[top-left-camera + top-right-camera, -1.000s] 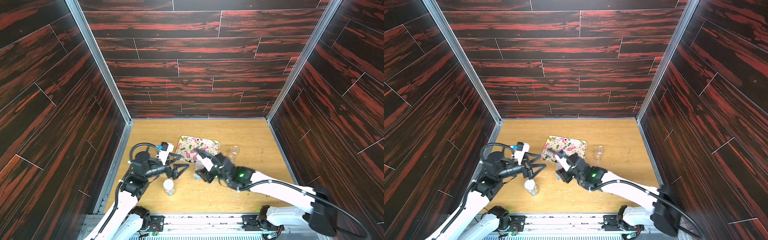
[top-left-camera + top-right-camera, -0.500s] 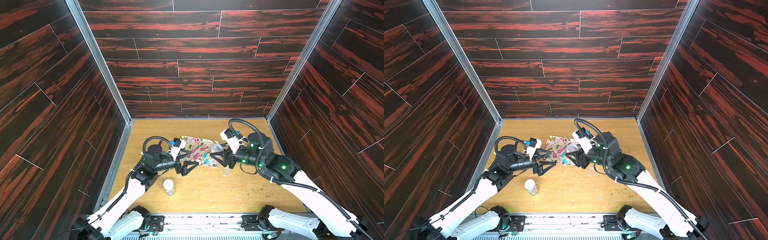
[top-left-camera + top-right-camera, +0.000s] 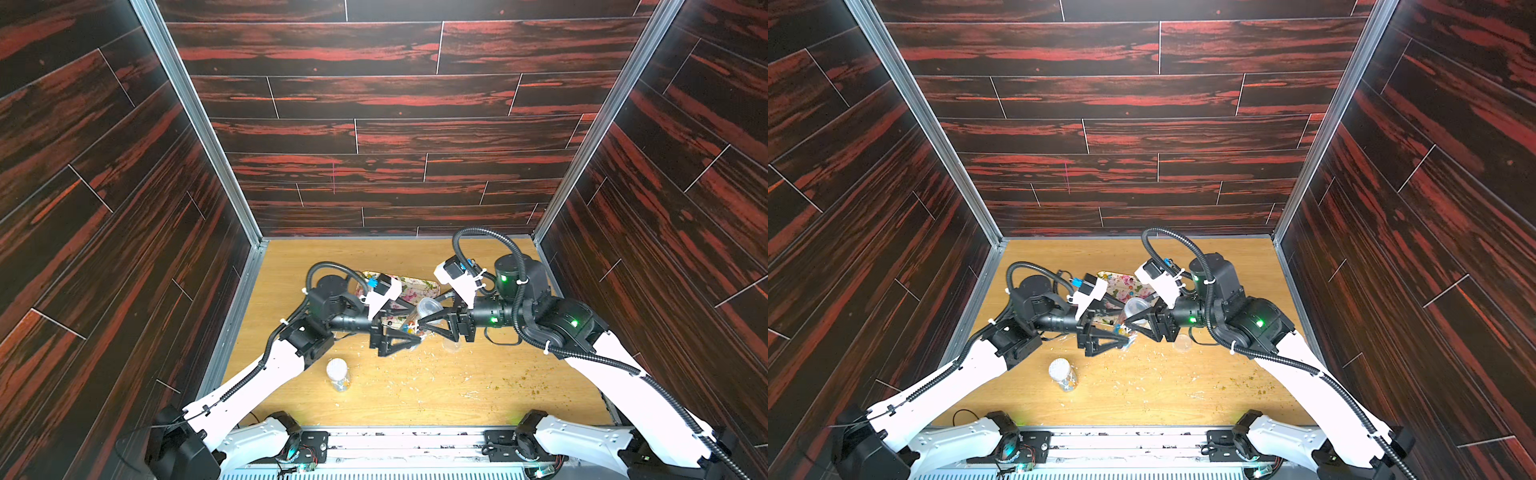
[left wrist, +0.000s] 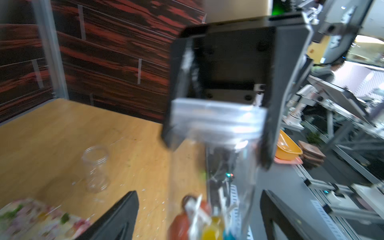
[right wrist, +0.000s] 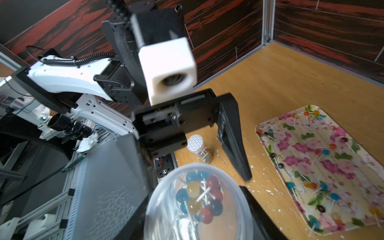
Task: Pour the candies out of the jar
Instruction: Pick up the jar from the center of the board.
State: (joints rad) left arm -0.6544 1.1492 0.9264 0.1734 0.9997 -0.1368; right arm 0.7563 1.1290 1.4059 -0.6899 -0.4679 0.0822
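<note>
My right gripper (image 4: 217, 143) is clamped on the threaded neck of the clear jar (image 4: 216, 120), holding it in the air near the front edge of the floral tray (image 5: 336, 172); a second ago that arm reached low across the table (image 3: 415, 390), and it has since swung up and back toward the middle. My left gripper (image 4: 199, 195) has come in to meet it; its fingers (image 4: 116, 218) stand spread on either side of the jar's closed end, narrower than a moment ago but not yet pressing the wall. The candies (image 5: 199, 195) (ball lollipops on pale sticks) sit bunched at that closed end; the mouth is open and faces my right wrist, so nothing spills. More candies already lie scattered on the tray; a lidded jar (image 5: 195, 143) and an empty jar (image 4: 96, 168) stand on the table. I read this as a hand-over; once the left holds the base, the right can let go, freeing the mouth to tip over the tray; a weak pinch on smooth plastic could let the jar slip.
</note>
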